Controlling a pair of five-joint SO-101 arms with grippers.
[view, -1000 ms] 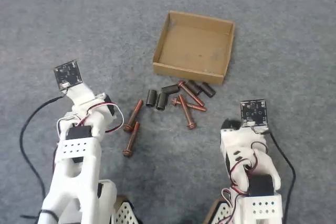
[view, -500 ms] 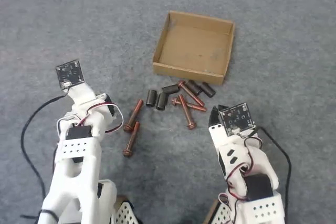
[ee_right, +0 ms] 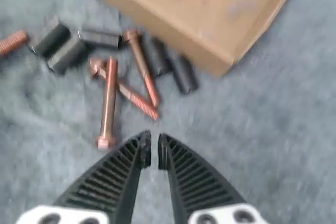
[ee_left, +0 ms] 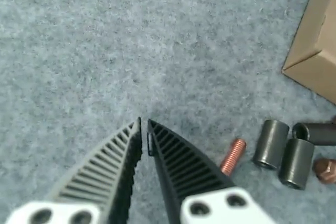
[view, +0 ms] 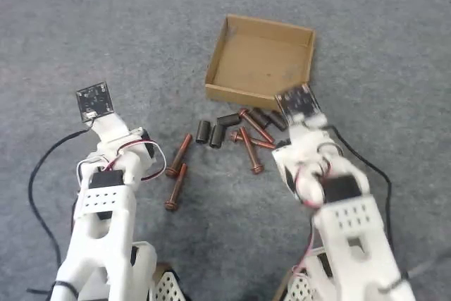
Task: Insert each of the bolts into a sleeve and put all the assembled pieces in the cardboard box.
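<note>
Pick-up not yet begun: right claw [ee_right: 154, 149] and left claw [ee_left: 144, 127] are closed on nothing. The right one must open over a copper-coloured metal bolt [ee_right: 107, 103].

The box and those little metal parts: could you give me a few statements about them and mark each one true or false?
1. The box is empty. True.
2. Some bolts sit inside sleeves. False: they all lie loose and separate on the carpet.
3. The right gripper holds a bolt. False: it holds nothing.
4. Two bolts lie apart from the other three. True.
5. The sleeves are copper-coloured. False: they are dark, and the bolts are copper.
</note>
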